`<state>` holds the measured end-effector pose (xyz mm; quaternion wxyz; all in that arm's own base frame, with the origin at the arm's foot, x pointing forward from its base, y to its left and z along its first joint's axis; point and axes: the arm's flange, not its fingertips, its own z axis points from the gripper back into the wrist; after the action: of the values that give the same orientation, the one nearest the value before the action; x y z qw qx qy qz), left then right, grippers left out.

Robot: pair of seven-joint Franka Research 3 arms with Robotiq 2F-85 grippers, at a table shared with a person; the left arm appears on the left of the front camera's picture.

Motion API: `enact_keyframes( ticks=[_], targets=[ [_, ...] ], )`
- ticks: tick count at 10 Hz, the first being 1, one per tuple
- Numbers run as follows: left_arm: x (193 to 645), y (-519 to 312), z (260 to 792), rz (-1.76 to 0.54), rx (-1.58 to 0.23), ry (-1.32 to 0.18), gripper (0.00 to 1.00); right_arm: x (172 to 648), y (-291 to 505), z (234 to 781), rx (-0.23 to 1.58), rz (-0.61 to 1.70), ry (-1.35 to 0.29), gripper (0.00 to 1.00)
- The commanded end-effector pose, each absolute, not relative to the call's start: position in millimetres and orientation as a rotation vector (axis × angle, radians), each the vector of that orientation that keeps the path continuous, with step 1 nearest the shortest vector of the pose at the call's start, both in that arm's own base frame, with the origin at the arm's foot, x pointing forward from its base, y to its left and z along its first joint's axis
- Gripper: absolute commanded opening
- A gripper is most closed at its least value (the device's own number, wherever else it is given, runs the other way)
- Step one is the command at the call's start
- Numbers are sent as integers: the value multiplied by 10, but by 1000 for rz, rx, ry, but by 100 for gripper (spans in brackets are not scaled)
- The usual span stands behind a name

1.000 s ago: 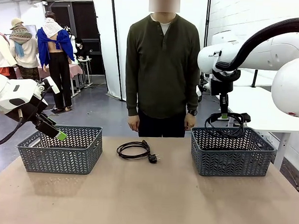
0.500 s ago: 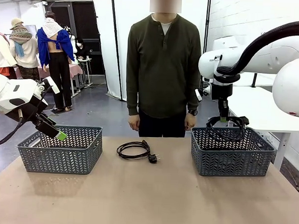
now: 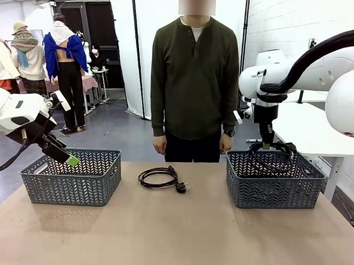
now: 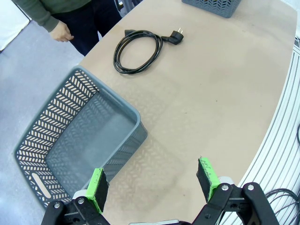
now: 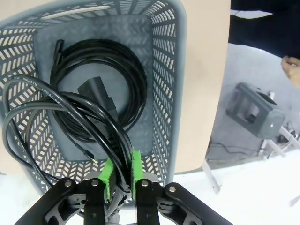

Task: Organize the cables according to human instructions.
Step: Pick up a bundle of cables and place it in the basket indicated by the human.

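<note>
Three cables [image 3: 180,186]: loose cable [image 4: 116,56] on table [image 3: 162,236], coiled cable [image 5: 97,90] in basket [image 5: 180,70], hanging cable [image 5: 110,136] pinched by right claw [image 5: 120,173]; left claw [image 4: 150,168] wide.

Left basket [image 3: 71,176] and right basket [image 3: 274,188] at opposite sides of the tabletop [image 3: 173,237], loose cable [image 3: 158,177] between them, person [image 3: 194,81] behind the far edge, coiled cable [image 5: 98,89] in the right basket, hanging cable [image 3: 272,154] above it in the right end effector [image 3: 265,145], left end effector [image 3: 71,160] above the left basket's edge

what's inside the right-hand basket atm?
One coiled cable lies on the right basket's floor. The right gripper, shut on a second cable, holds its loops above, covering part of the coil and floor.
</note>
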<state>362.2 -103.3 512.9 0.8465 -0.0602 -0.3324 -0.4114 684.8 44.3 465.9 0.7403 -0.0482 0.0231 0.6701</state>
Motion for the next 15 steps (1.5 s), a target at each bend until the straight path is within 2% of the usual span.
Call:
enact_keyframes(
  ticks=[1,2,7,8,13,15],
  targets=[
    [3629,-1017,5126,-862,-130,-702,100,6876,428,4633,-89,1505,23,0],
    [3629,-1017,5126,-862,-130,-702,100,6888,430,4624,-80,1507,33,0],
    [3629,-1017,5126,-862,-130,-702,100,6929,458,4690,-27,1481,35,97],
    [3629,-1017,5126,-862,-130,-702,100,6936,472,4711,-24,1477,46,100],
    [3629,-1017,5126,-862,-130,-702,100,6911,528,4749,-47,1499,109,100],
    [3629,-1017,5126,-862,-130,-702,100,6825,529,4749,-41,1469,82,100]
  ],
)
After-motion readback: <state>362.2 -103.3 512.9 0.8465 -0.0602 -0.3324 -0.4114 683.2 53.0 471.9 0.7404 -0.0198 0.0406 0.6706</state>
